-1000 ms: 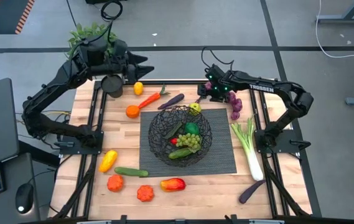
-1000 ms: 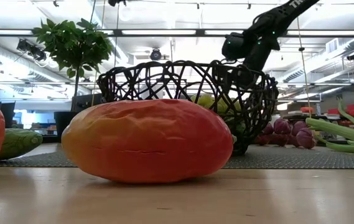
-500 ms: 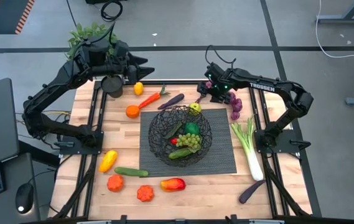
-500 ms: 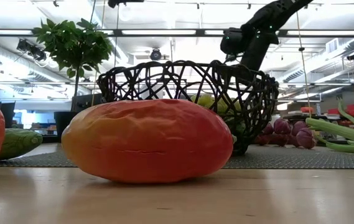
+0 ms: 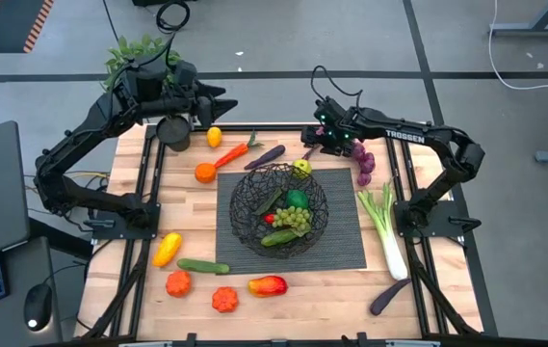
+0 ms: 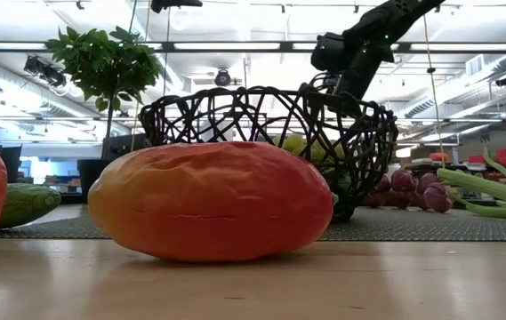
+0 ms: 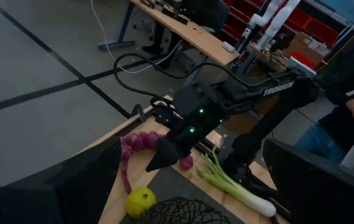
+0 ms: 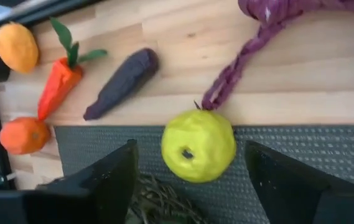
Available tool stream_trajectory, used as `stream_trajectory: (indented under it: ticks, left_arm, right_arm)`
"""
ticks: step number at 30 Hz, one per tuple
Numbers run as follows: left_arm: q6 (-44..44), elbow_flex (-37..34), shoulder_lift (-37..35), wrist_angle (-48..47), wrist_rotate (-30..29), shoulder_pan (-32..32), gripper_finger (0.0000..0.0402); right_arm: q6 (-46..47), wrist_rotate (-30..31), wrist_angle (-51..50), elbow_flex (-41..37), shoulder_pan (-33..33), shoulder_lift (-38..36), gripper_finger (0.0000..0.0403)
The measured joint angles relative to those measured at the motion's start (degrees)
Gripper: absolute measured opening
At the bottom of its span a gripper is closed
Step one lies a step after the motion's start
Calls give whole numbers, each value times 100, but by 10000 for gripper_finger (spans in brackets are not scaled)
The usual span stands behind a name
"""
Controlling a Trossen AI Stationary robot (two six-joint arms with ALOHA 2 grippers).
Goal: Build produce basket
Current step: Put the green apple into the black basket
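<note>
Basket (image 5: 279, 207): set mid-counter on the dark mat (image 5: 346, 246), already carrying green grapes, a green piece and something red

Nearer the front edge, loose on the counter (image 5: 331, 294): red-orange fruit (image 5: 268, 285), two tomatoes, cucumber, yellow pepper

Just past the basket's far rim, on the mat's edge: yellow-green fruit (image 5: 301, 168), roundish, no long axis to line up with, stem dimple turned up toward the wrist camera

Directly above it: right gripper (image 5: 317, 146), fingers (image 8: 102, 180) spread wide with the fruit (image 8: 198, 146) centred in the gap, neither pad touching as far as can be seen, nothing pinched

Judged next need: straight drop and close, then a short carry back over the rim

Beside the fruit: a braid of purple onions (image 5: 364, 162), stalk end nearly touching it, so some risk of snagging

Farther off: aubergine (image 5: 265, 157), carrot (image 5: 232, 153)

Farthest: left gripper (image 5: 218, 99), by the plant pot, fingers spread, empty, much less well placed
</note>
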Motion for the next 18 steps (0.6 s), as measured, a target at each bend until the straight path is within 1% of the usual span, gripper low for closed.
stream_trajectory:
  ticks: [4,9,13,18]
  left_arm:
    - [9,0,2,-152,1,0,400]
    - [76,0,2,-149,0,0,400]
    - [76,0,2,-151,0,0,400]
    - [65,0,2,-169,0,0,400]
  right_arm:
    - [-2,255,42,-43,51,0,328]
    - [-68,256,38,-220,45,0,365]
    - [-39,218,340,-425,97,4,392]
    - [201,234,724,-716,219,4,397]
